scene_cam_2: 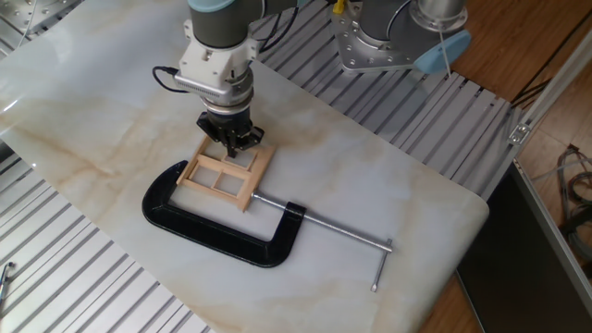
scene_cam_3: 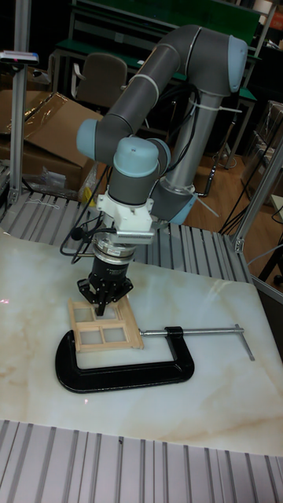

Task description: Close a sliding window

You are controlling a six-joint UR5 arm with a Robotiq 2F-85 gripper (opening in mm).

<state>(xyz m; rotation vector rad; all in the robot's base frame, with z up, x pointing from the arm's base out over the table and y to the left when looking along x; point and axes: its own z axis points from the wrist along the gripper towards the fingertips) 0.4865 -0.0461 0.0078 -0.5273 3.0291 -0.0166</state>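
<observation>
Fixed view: sliding window (scene_cam_2: 226, 170) flat, long axis toward C-clamp (scene_cam_2: 222, 231); claw (scene_cam_2: 230, 142) grip state unclear.

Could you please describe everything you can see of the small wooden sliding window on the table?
The sliding window is a light-wood, roughly square frame with crossbars forming panes. It lies flat on the marble-look table, set between the jaws of the black C-clamp, whose screw tip meets its edge. The pincer is at its far edge; whether it touches is unclear.

Gripper (scene_cam_2: 231, 141) over sliding window (scene_cam_2: 225, 172); C-clamp (scene_cam_2: 222, 227) grips it.
</observation>
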